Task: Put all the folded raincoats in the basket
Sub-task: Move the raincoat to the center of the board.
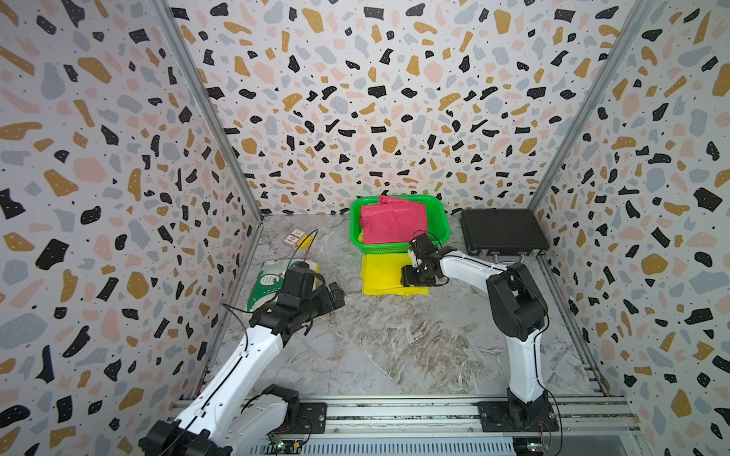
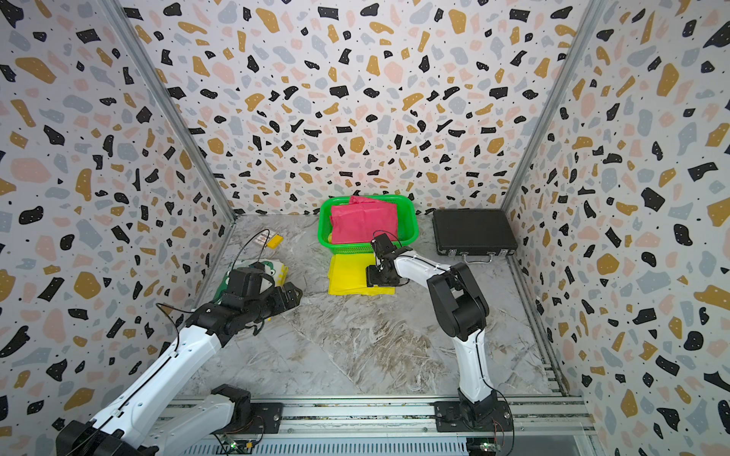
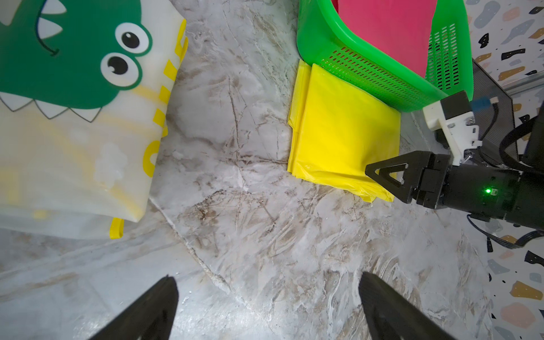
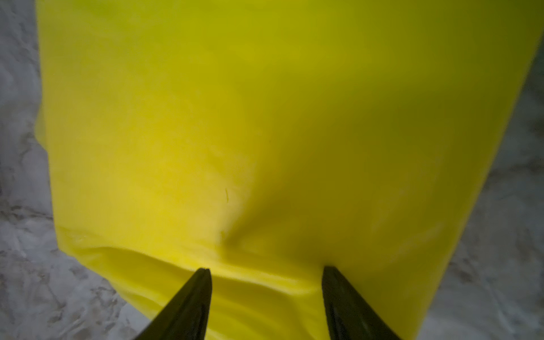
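Observation:
A folded yellow raincoat (image 1: 381, 272) (image 2: 347, 272) (image 3: 338, 132) lies flat on the marble table, touching the near wall of the green basket (image 1: 355, 221) (image 2: 324, 221) (image 3: 368, 76). A folded pink raincoat (image 1: 391, 225) (image 2: 361, 223) (image 3: 388, 29) sits inside the basket. My right gripper (image 1: 409, 276) (image 2: 373, 276) (image 3: 379, 176) (image 4: 265, 269) is open. Its fingertips press down on the yellow raincoat's near right corner, where the sheet puckers between them. My left gripper (image 1: 335, 294) (image 2: 292, 294) (image 3: 268, 282) hangs wide open over bare table, left of the yellow raincoat, holding nothing.
A folded white raincoat with a green dinosaur print (image 1: 268, 280) (image 2: 276, 270) (image 3: 73, 103) lies by the left wall, partly under the left arm. A black briefcase (image 1: 501, 231) (image 2: 472, 231) lies at the back right. A small card and yellow tag (image 1: 298, 239) (image 2: 268, 239) lie at the back left.

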